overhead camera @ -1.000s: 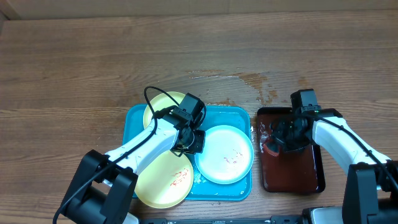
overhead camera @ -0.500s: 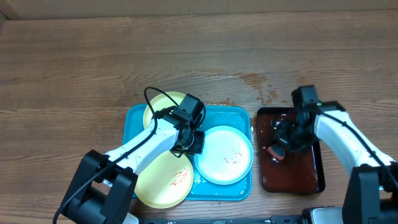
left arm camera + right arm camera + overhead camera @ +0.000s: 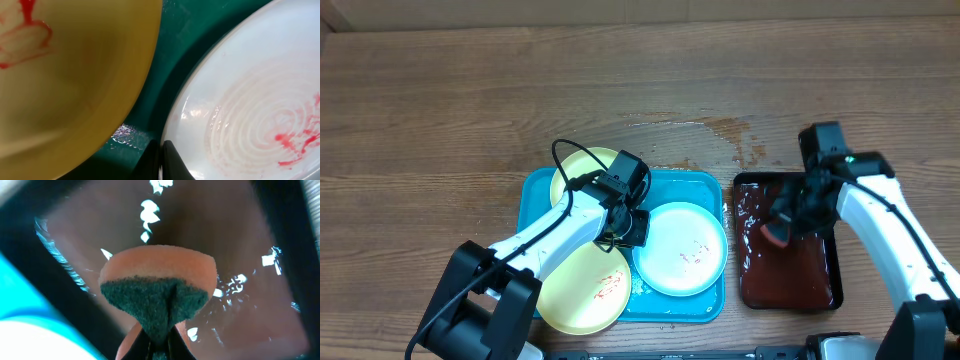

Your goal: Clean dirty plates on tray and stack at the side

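Three plates (image 3: 680, 247) on tray (image 3: 695, 185); right tool (image 3: 159, 347) pinches sponge (image 3: 159, 282).

A robotics lab bench staged as a dishwashing station rather than a real kitchen. The left arm (image 3: 550, 238) and right arm (image 3: 880, 225) of a robot rise from the near edge of a wood-grain table (image 3: 470, 100), a plain pale board (image 3: 620, 10) along its far edge. Near them are a turquoise tray (image 3: 695, 185) with a sauce-smeared white plate (image 3: 680, 250), a wet red-brown tray (image 3: 790, 280) and a sponge (image 3: 165, 265).
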`<state>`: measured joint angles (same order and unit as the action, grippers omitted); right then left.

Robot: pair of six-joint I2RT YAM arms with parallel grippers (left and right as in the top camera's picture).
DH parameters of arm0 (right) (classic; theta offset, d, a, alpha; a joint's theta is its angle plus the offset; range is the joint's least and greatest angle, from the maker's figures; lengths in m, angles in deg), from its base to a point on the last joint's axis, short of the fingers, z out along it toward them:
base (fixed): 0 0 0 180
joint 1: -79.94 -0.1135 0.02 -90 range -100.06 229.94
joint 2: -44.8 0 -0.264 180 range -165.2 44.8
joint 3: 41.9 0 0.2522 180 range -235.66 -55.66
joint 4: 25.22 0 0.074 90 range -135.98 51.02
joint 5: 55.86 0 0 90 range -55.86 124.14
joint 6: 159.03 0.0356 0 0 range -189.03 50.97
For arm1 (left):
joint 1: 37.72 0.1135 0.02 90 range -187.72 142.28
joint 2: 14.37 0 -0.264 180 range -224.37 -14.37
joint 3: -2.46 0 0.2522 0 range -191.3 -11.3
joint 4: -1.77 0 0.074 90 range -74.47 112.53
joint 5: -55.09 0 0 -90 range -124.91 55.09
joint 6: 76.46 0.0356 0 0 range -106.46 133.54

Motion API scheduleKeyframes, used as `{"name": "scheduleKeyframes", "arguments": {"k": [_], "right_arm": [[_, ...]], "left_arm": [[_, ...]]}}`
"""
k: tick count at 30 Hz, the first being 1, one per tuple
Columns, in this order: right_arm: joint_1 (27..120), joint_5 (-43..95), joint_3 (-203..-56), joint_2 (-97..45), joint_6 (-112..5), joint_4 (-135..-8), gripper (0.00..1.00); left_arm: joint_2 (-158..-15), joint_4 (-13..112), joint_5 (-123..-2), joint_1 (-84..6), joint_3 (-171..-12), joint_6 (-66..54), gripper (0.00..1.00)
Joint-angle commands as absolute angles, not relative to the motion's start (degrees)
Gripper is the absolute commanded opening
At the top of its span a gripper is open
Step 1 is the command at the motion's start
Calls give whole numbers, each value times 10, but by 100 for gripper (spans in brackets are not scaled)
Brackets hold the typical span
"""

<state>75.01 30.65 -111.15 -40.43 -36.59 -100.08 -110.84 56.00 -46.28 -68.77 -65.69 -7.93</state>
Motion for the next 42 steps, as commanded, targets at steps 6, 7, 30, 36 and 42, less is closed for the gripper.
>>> {"name": "scheduleKeyframes", "arguments": {"k": [6, 7, 30, 36, 42], "right_arm": [[748, 280, -1001, -402, -341, -925, 4], [748, 278, -991, -402, -336, -916, 4], [747, 258, -1211, -340, -391, -1102, 4], [747, 244, -1213, -341, -455, -1121, 4], [742, 209, -1213, -341, -571, -1121, 4]], "left_arm": [[-1111, 557, -470, -689, -654, -79, 4], [-1111, 557, -470, -689, -654, -79, 4], [-1111, 547, -428, -688, -655, -108, 4], [-1111, 549, -402, -688, -655, -139, 4], [-1111, 562, -377, -688, -655, -164, 4]]}}
